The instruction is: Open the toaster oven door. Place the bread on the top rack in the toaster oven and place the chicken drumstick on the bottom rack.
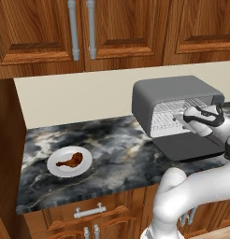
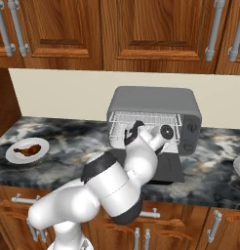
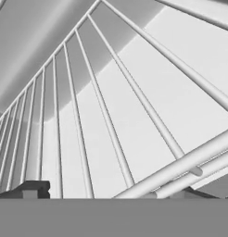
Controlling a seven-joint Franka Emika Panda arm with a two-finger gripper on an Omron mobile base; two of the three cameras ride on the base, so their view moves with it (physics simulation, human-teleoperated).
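The dark grey boxy toaster oven point(image 1: 175, 95) stands on the black marbled stone counter point(image 1: 112, 149) against the cream backsplash. Its flat dark grey door point(image 1: 189, 147) lies folded down in front of it, so step one reads as done. The gripper point(image 1: 181, 119) sits at the oven mouth, level with the silver wire racks point(image 2: 151, 119); the hand view looks along the wires at close range. Jaws spread wide, nothing between them. Bread cannot be made out in any view; whether it already lies on a rack, cannot tell.

The dark reddish-brown chicken drumstick point(image 1: 71, 161) lies on a round white plate point(image 1: 56, 170), well to the left of the oven, untouched: bottom-rack step left. Counter between plate and oven carries nothing. Wooden cabinets point(image 1: 89, 32) hang above the oven.
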